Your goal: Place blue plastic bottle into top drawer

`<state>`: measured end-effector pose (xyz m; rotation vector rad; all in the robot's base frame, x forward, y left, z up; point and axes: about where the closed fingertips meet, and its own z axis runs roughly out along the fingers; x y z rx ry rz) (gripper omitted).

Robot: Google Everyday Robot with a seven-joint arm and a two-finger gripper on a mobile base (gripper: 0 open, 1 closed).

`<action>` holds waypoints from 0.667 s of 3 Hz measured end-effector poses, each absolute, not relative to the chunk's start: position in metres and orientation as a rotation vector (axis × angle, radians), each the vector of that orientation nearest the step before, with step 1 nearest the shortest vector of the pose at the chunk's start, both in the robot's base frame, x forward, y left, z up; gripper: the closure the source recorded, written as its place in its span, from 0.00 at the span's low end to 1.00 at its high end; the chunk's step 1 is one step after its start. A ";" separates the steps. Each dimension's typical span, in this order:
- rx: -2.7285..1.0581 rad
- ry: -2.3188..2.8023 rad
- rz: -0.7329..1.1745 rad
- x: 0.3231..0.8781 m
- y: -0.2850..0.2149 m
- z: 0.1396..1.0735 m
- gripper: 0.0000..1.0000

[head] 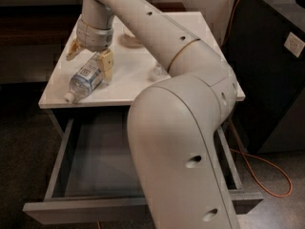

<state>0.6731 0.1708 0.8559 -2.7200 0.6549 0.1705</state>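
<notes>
The blue plastic bottle (87,79) lies on the white table (128,87) at left, its far end under my gripper (89,63), which is spread wide with nothing clasped. My arm (181,128) half hides the small bottle (159,71) and the open top drawer (53,175).

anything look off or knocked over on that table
The blue plastic bottle lies on its side, cap near the front edge of the table, above the open top drawer. The gripper hovers open over its base end.
</notes>
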 end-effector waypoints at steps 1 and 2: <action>-2.717 0.653 0.173 0.675 0.174 0.855 0.41; -2.679 0.659 0.129 0.670 0.170 0.868 0.63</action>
